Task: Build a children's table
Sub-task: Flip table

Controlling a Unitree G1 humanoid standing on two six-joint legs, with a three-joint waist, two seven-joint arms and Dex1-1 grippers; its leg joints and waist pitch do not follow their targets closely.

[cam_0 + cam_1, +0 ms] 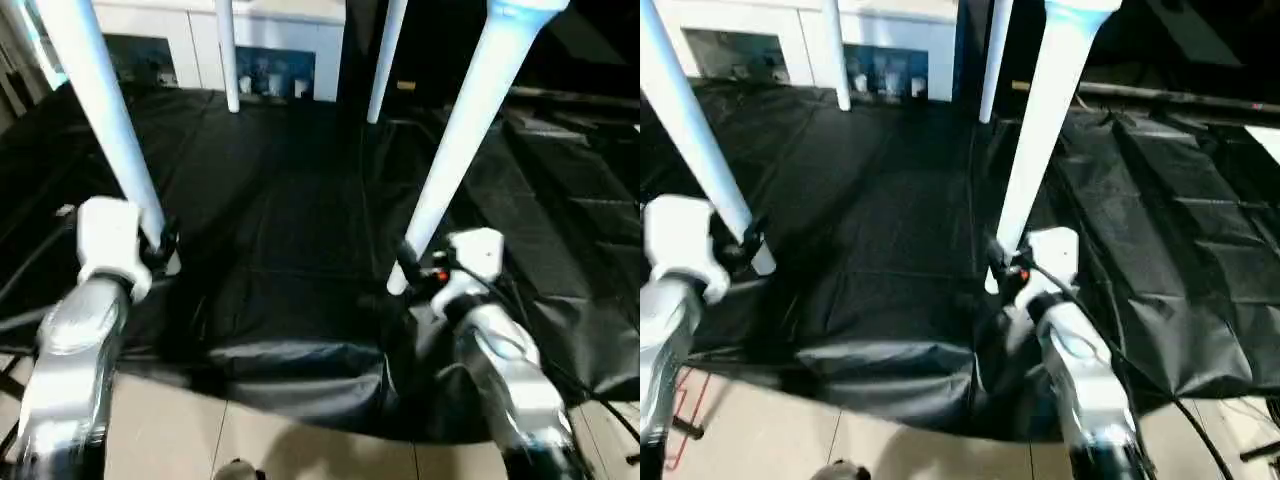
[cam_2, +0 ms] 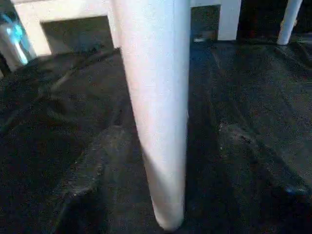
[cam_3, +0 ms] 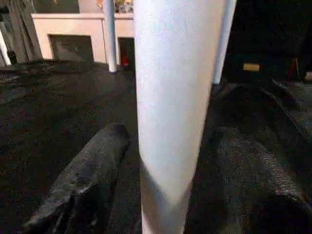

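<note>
On the crinkled black plastic sheet [image 1: 290, 230] spread over the pale tiled floor [image 1: 200, 430]: the all-white plastic children's table [image 1: 1050, 100], upright on four long tapered tubular legs, top out of view above. Far across the sheet, two far legs [image 1: 228, 55] [image 1: 388, 55], and behind them a white cabinet with glass doors [image 1: 200, 40].

At near left, around the lower end of the near-left leg [image 1: 110, 110]: the left gripper [image 1: 160, 242], spread wide, black fingers [image 2: 87, 170] flanking the tube with a gap on each side, not pressing it.

At near right, around the lower end of the near-right leg [image 1: 470, 130]: the right gripper [image 1: 410, 270], likewise wide, black fingers [image 3: 92, 170] on either side of the tube and just clear of it. Nothing clamped in either gripper.
</note>
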